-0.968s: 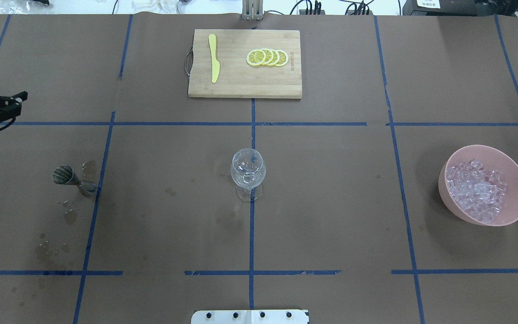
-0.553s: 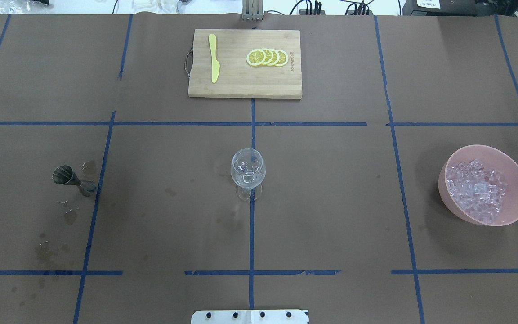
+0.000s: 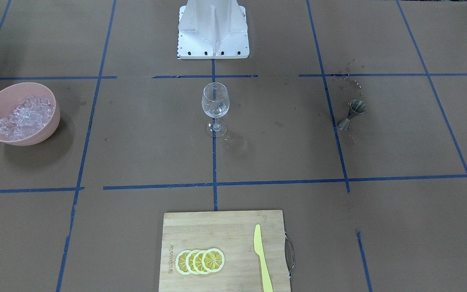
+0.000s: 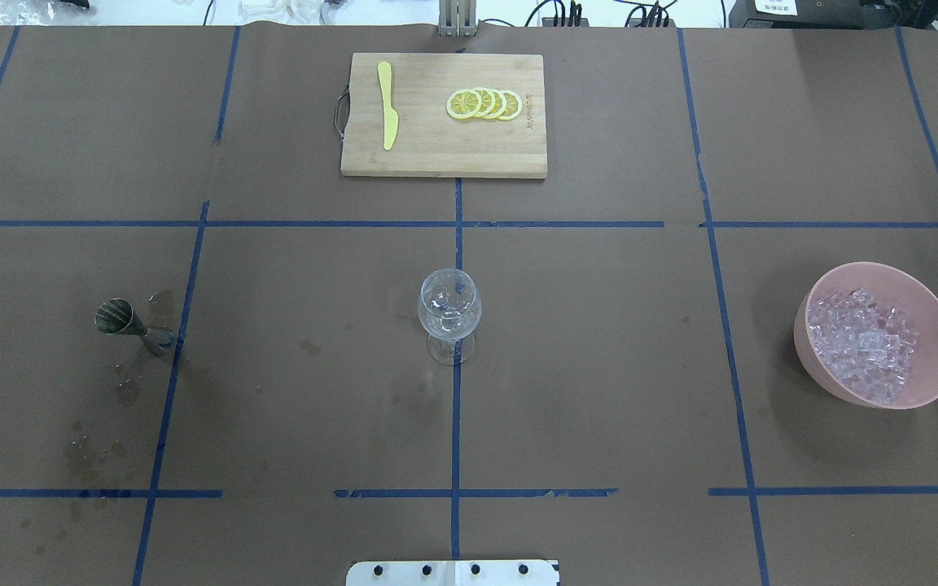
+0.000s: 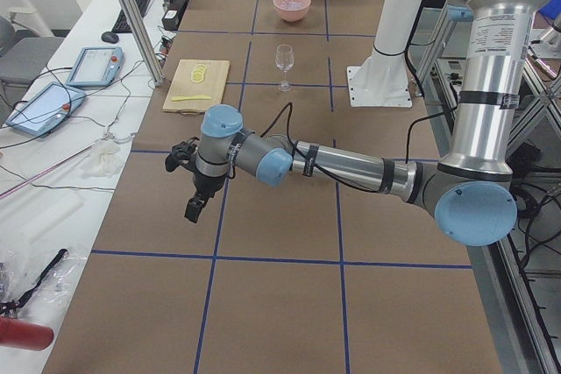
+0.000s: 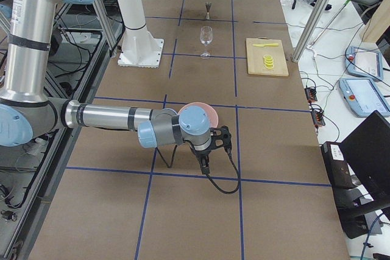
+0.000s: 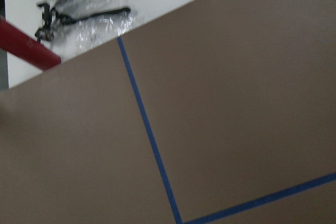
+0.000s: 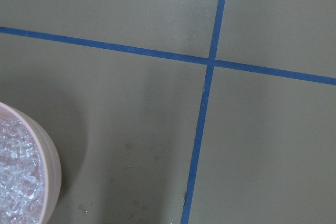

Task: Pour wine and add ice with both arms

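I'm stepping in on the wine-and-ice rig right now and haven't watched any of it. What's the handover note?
Left gripper: over the table's left end; jaws open.
Right gripper: beside the pink bowl; jaws likewise open.
Things: glass upright at centre; jigger upright on the robot's left, wet spots around it; ice in the pink bowl on its right.
Done: unclear, since the glass's contents can't be made out.
Left: check the glass, then pour and add ice as needed.

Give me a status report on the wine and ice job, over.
Left gripper, right gripper out at table ends, both open. Ice in pink bowl; wine glass centre, jigger upright. Nothing stands between glass and bowl.
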`<state>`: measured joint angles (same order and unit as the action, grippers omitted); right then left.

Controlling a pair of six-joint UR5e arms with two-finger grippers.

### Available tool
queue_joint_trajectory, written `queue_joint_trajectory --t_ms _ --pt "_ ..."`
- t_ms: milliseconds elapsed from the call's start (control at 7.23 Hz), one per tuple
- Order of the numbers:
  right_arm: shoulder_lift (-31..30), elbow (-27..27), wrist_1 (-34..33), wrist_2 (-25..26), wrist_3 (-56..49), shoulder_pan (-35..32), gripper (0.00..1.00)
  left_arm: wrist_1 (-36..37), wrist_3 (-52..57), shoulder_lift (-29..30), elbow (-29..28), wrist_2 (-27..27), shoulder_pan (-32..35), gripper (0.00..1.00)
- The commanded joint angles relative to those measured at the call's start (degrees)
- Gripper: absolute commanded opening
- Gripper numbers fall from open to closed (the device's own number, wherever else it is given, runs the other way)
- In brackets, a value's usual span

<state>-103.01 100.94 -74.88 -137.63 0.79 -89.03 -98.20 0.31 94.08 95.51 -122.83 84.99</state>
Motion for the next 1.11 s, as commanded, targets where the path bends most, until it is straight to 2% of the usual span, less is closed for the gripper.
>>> queue_joint_trajectory --t_ms 0,138,277,553,692,830,968 --pt "0.09 0.31 0.00 -0.10 0.18 0.00 1.00 5.91 7.25 -7.28 0.03 -11.75 3.86 1.00" --pt "0.01 2.05 0.00 -0.01 2.35 0.00 1.00 3.39 7.25 -12.20 1.68 -16.78 4.13 1.00" --pt "-0.17 5.37 0.17 -0.27 8.29 0.00 1.00 1.27 6.73 -13.90 3.35 -17.09 4.13 1.00" --pt "-0.61 10.04 -0.09 -0.53 11.50 1.31 1.00 0.99 6.90 -13.83 3.80 -17.18 4.13 1.00" --pt "-0.52 13.28 0.26 0.07 19.35 5.76 1.00 1.08 6.90 -13.75 4.41 -17.18 4.13 1.00" --pt "-1.48 13.75 6.79 1.12 24.99 9.54 1.00 0.99 6.90 -13.40 4.33 -17.18 4.04 1.00" --pt "-3.49 13.75 15.03 4.61 33.05 13.93 1.00 0.99 6.81 -13.13 4.51 -17.18 4.13 1.00"
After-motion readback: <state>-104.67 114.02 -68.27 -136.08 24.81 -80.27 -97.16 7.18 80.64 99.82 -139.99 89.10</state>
